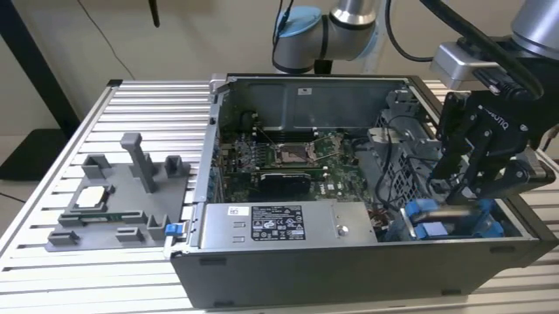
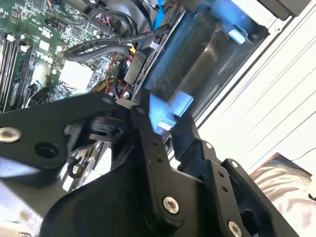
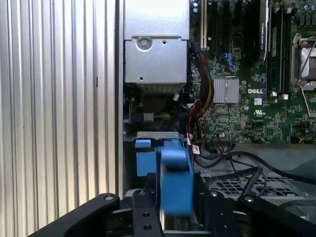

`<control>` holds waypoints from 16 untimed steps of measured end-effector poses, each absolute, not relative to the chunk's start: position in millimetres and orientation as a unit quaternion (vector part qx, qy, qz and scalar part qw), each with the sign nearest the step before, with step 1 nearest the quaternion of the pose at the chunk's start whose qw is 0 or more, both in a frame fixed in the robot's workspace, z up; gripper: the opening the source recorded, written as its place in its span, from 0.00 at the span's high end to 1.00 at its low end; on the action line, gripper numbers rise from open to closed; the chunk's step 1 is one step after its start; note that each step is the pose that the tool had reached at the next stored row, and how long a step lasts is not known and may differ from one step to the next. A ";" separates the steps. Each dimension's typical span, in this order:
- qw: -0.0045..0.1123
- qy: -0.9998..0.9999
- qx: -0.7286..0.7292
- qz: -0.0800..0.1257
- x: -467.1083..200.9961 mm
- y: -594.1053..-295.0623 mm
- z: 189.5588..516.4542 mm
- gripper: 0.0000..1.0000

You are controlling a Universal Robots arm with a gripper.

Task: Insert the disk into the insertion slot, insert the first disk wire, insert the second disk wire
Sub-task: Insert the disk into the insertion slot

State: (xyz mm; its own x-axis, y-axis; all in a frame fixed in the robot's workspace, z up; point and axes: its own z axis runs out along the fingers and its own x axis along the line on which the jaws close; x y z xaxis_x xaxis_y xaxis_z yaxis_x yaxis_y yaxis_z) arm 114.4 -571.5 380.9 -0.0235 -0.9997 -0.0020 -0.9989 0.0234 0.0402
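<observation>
Step one in hand, judging by the scene: keeping the open claw over the blue handle [image 3: 174,170] of the disk, which sits at the insertion slot [image 3: 155,134] in the case [image 1: 349,275] corner, probably needing straight, even pressing to seat fully.

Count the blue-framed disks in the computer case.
1 clearly: the disk, in the case corner at the exterior view's right, by the gripper. Others may be hidden.
</observation>
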 end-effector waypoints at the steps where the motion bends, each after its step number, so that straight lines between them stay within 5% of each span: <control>1: 0.013 -0.715 0.699 -0.015 114.4 -571.5 380.8 0.00; 11: 0.011 -0.715 0.699 -0.012 114.3 -567.0 390.6 0.00; 16: -0.009 -0.715 0.699 0.007 114.0 -559.1 391.3 0.00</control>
State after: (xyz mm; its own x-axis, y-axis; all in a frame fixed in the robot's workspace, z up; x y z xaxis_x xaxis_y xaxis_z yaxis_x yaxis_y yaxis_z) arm 114.0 -559.1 391.3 -0.0234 -0.9997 -0.0038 -0.9995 0.0235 -0.0228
